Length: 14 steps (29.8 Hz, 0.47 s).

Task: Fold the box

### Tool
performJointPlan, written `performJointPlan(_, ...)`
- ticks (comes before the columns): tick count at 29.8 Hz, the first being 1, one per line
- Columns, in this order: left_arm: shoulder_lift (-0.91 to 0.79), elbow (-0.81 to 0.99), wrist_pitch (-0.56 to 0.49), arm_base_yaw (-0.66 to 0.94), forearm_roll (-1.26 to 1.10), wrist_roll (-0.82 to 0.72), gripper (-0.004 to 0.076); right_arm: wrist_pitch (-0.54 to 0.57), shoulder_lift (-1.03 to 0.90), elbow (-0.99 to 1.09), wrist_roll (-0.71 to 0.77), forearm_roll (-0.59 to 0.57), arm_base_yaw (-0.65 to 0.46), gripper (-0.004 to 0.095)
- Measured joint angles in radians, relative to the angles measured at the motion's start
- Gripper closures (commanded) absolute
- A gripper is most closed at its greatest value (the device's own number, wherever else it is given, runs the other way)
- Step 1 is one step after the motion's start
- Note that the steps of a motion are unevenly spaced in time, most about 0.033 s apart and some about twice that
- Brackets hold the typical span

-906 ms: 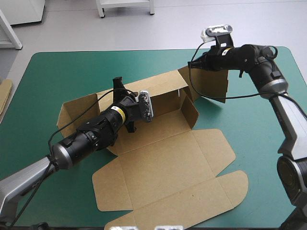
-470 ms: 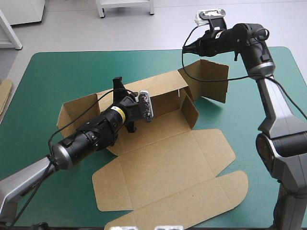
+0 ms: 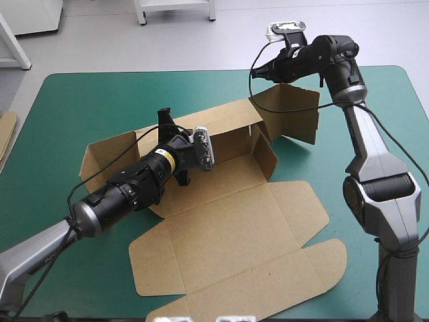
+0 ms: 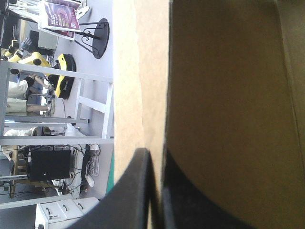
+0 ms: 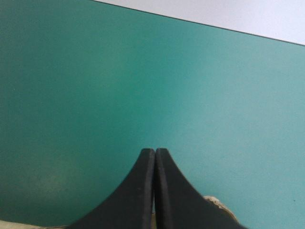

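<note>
The brown box (image 3: 228, 228) lies in the middle of the teal-green table, its lid flat toward the front and its long back wall (image 3: 221, 124) raised. My left gripper (image 3: 164, 119) is shut on the top edge of that back wall. In the left wrist view its black fingers (image 4: 138, 191) pinch the board (image 4: 224, 95) edge-on. The right end flap (image 3: 291, 111) stands tilted up. My right gripper (image 3: 257, 69) hovers above and behind that flap, near the table's far edge, shut on nothing (image 5: 155, 151). A sliver of board (image 5: 217, 205) shows under it.
An edge of more board (image 3: 5, 134) shows at the table's left edge. The left end flap (image 3: 107, 151) of the box stands partly raised. Bare teal-green cover (image 5: 143, 71) lies ahead of the right gripper up to the far edge.
The right arm has sunk a little and swung toward the table's far edge, away from the right end flap. The left arm and the box have not moved.
</note>
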Motion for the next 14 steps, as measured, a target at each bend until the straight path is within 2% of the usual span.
performJointPlan(14,0.000,0.000,0.000,0.000,0.000,0.000,0.0732,0.106,0.010,-0.001,-0.007,-0.001,0.000,0.0921)
